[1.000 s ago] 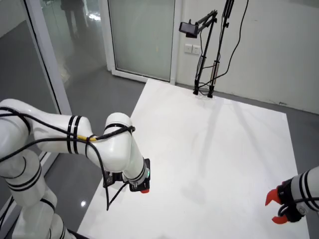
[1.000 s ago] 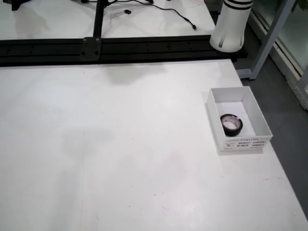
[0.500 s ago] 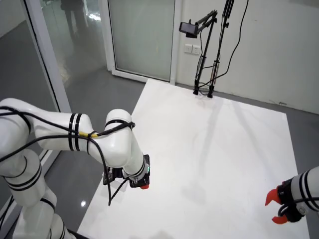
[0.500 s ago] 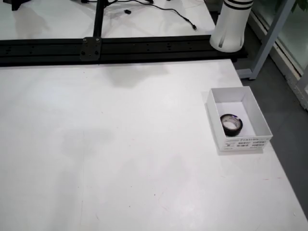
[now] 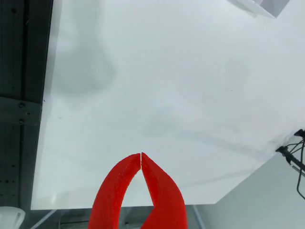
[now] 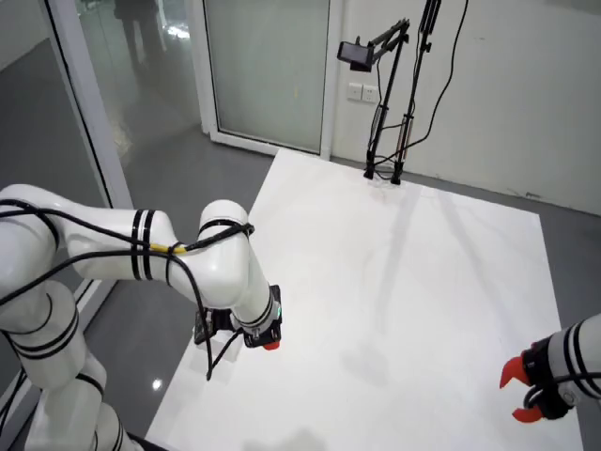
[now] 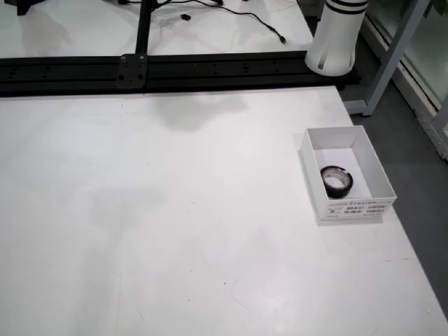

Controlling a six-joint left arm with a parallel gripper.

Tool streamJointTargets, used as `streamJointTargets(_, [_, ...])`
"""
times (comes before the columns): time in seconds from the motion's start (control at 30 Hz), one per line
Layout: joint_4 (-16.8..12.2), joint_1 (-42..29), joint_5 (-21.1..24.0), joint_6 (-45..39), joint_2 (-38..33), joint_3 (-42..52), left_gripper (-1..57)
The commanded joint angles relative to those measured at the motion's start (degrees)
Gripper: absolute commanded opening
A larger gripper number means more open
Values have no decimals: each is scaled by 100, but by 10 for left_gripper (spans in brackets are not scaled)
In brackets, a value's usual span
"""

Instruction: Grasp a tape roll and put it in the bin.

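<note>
White table (image 7: 175,231) beside glass doors (image 6: 268,66), grey floor | black tape roll (image 7: 337,180) lying inside white bin (image 7: 378,178) near table's right edge, seen from above | red gripper (image 5: 141,155) pinched tip to tip, holding nothing, above bare tabletop

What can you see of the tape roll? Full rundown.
The tape roll shows only in the view from above. It is a small black ring with a paler inner core, glossy on its outer face. It sits inside the white open-topped bin, on the floor toward the labelled end wall, lying flat. Only the bin touches it; no claw is near it. The bin stands by the right edge of the white table.
</note>
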Motion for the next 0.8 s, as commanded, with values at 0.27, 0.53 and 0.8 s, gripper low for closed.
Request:
streamJointTargets(0.27, [32, 513, 0, 0, 0, 0, -4])
streamJointTargets(0.53, [41, 697, 0, 0, 0, 0, -4])
streamJointTargets(0.8, [41, 627, 0, 0, 0, 0, -4])
